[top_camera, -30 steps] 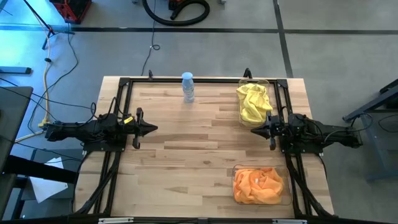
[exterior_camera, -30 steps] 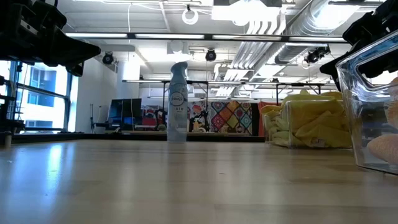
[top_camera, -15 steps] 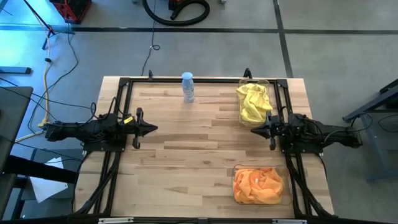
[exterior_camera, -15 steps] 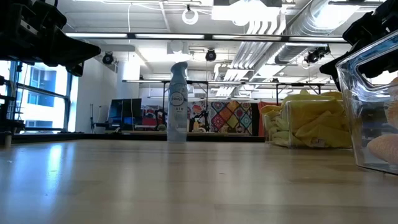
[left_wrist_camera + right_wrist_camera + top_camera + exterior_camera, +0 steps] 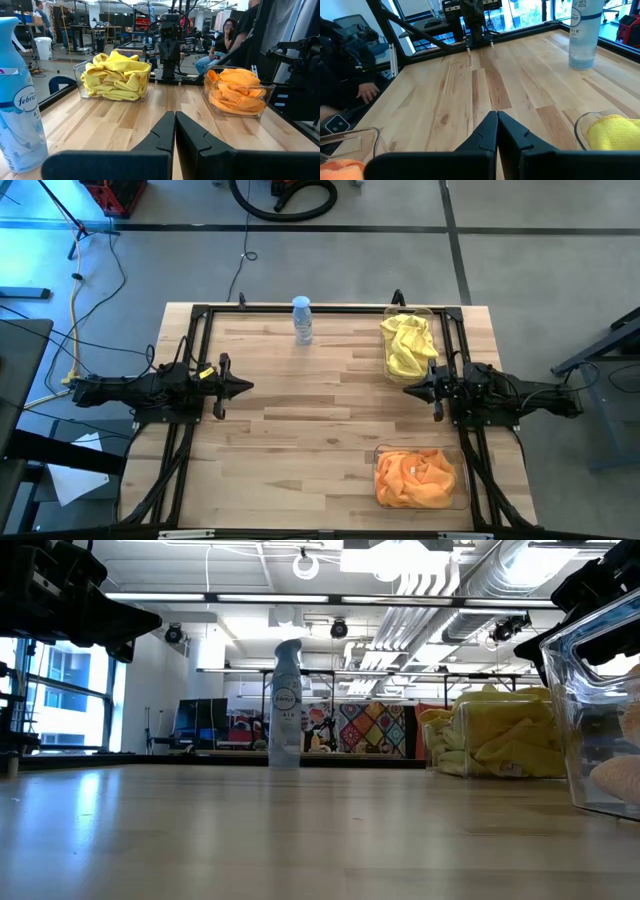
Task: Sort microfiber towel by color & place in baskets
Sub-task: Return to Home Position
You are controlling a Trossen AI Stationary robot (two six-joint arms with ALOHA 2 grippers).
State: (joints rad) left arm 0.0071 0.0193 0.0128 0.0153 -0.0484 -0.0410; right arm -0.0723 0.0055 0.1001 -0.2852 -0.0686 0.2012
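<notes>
Yellow microfiber towels (image 5: 408, 346) fill the clear basket (image 5: 433, 312) at the table's far right; they also show in the left wrist view (image 5: 116, 75). Orange towels (image 5: 414, 477) lie bunched in the second clear basket (image 5: 464, 488) at the near right, seen too in the left wrist view (image 5: 236, 93). My left gripper (image 5: 248, 387) hovers shut at the table's left side, pointing level toward the right. My right gripper (image 5: 408, 391) hovers shut at the right side, between the two baskets, pointing left. Neither touches anything.
A spray bottle (image 5: 302, 319) stands upright near the far edge, left of the yellow basket. A black metal frame (image 5: 200, 315) runs around the table. People (image 5: 225, 37) sit in the room beyond the table's right side. Bare wood (image 5: 310, 420) lies between the grippers.
</notes>
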